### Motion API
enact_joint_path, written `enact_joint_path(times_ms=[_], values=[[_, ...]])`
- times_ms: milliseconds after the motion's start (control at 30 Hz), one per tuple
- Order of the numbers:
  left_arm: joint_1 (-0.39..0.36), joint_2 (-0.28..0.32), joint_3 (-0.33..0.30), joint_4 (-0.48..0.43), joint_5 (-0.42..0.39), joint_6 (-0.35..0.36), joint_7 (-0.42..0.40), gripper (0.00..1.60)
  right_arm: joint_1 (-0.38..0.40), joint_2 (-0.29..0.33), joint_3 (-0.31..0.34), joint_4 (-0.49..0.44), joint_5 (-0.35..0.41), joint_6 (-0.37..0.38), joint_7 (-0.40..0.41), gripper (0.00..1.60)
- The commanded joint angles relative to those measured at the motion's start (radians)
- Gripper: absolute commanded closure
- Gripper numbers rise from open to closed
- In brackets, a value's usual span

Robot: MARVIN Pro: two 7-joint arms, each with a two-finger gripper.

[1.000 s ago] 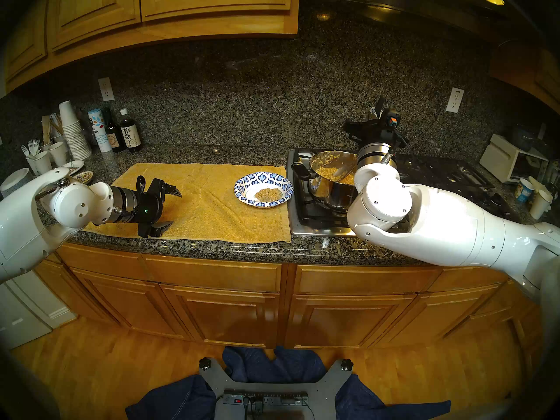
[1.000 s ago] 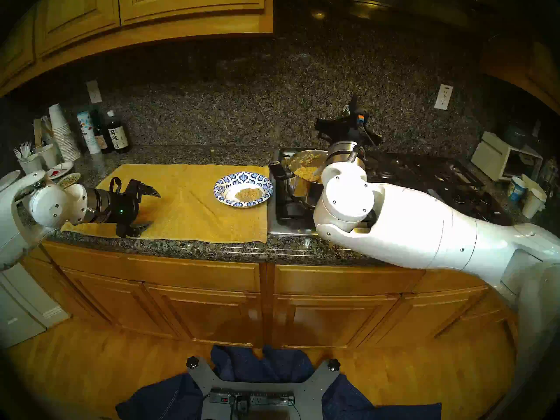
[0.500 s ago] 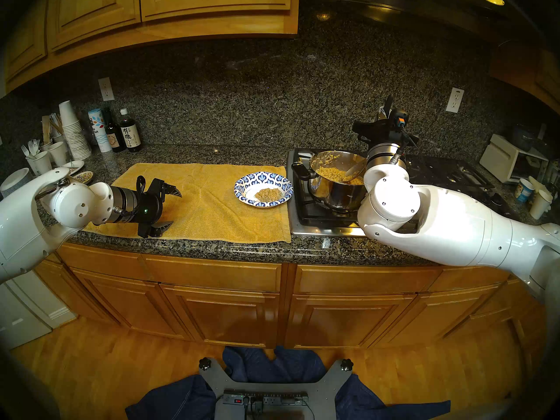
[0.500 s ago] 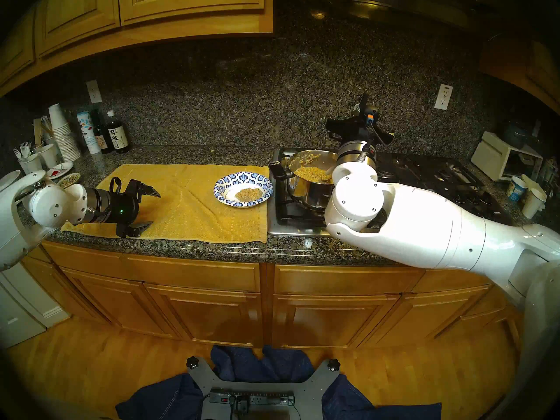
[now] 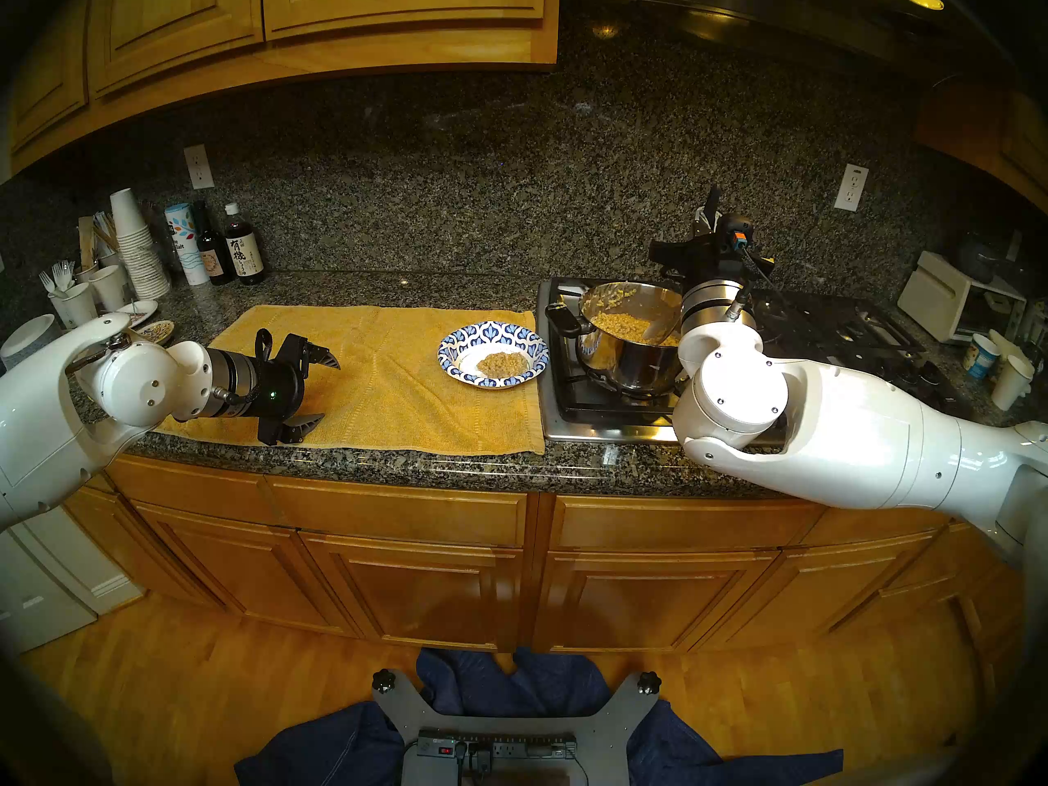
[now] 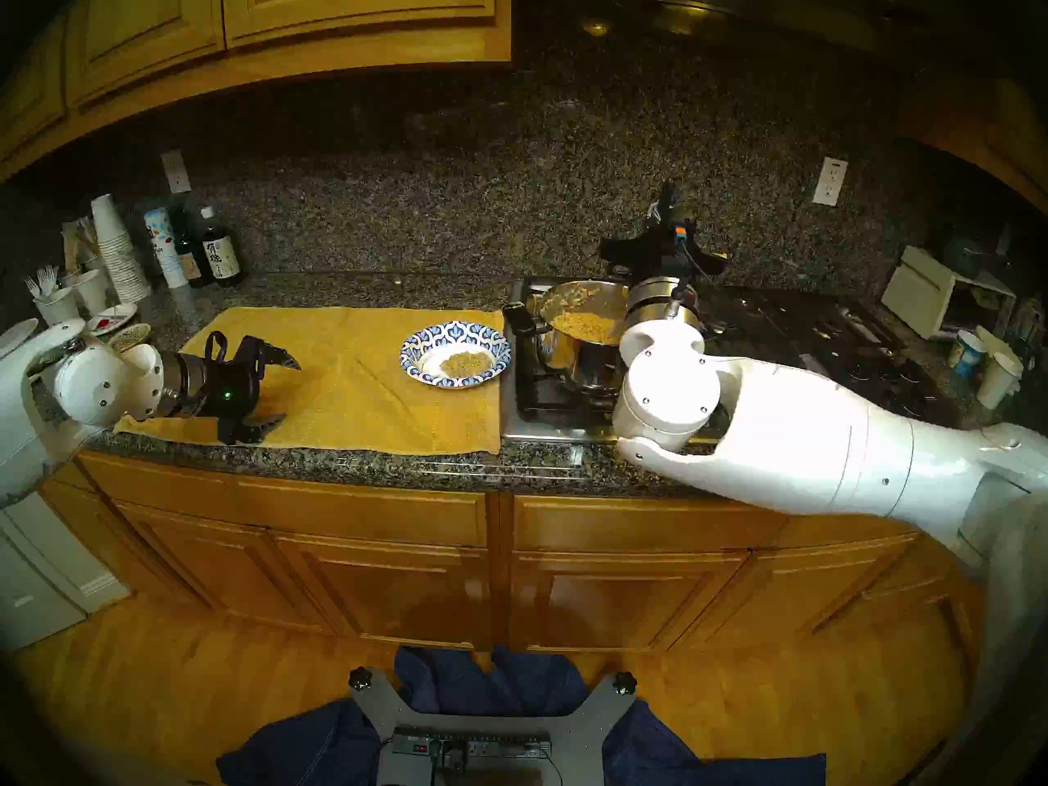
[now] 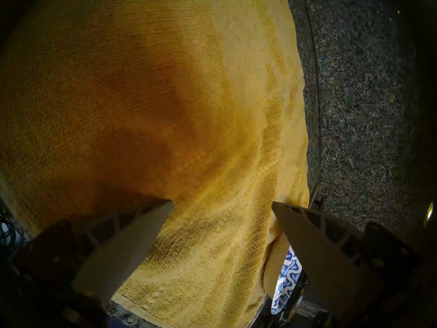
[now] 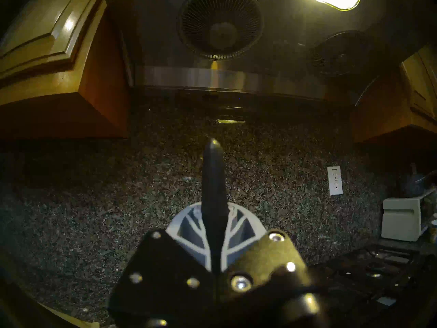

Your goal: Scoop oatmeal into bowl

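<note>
The blue-and-white patterned paper bowl sits on the right end of a yellow towel, with a small heap of oatmeal in its centre. More oatmeal fills a steel pot on the stove. My right gripper is above the pot's back right. It is shut on the black handle of a ladle, whose scoop is down in the pot's oatmeal. My left gripper is open and empty, low over the towel's left part. The bowl's rim shows in the left wrist view.
The stove stands right of the towel. Sauce bottles, stacked paper cups and small plates crowd the back left. A white toaster oven and cups are at the far right. The range hood hangs overhead.
My right arm moved a little right, then came back slightly left and lower, dragging the ladle's scoop rightward through the pot's oatmeal. The left arm and the bowl have not moved.
</note>
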Motion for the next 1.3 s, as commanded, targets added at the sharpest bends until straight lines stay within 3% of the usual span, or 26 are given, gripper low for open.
enact_joint_path(times_ms=[0,233,667,1000,1267], values=[[-0.002,-0.002,-0.002,0.002,0.001,0.0,0.0,0.0,0.033,-0.081,0.038,0.033,0.009,-0.023,-0.011,1.6],[-0.002,-0.002,-0.002,0.002,0.001,0.0,0.0,0.0,0.034,-0.152,0.029,0.071,0.016,-0.03,-0.017,1.6],[-0.002,-0.002,-0.002,0.002,0.001,0.0,0.0,0.0,0.029,-0.219,0.045,0.109,0.058,-0.073,-0.054,1.6],[-0.002,-0.002,-0.002,0.002,0.001,0.0,0.0,0.0,0.024,-0.204,0.091,0.12,0.136,-0.141,-0.084,1.6],[-0.002,-0.002,-0.002,0.002,0.001,0.0,0.0,0.0,0.024,-0.154,0.122,0.109,0.193,-0.195,-0.101,1.6]])
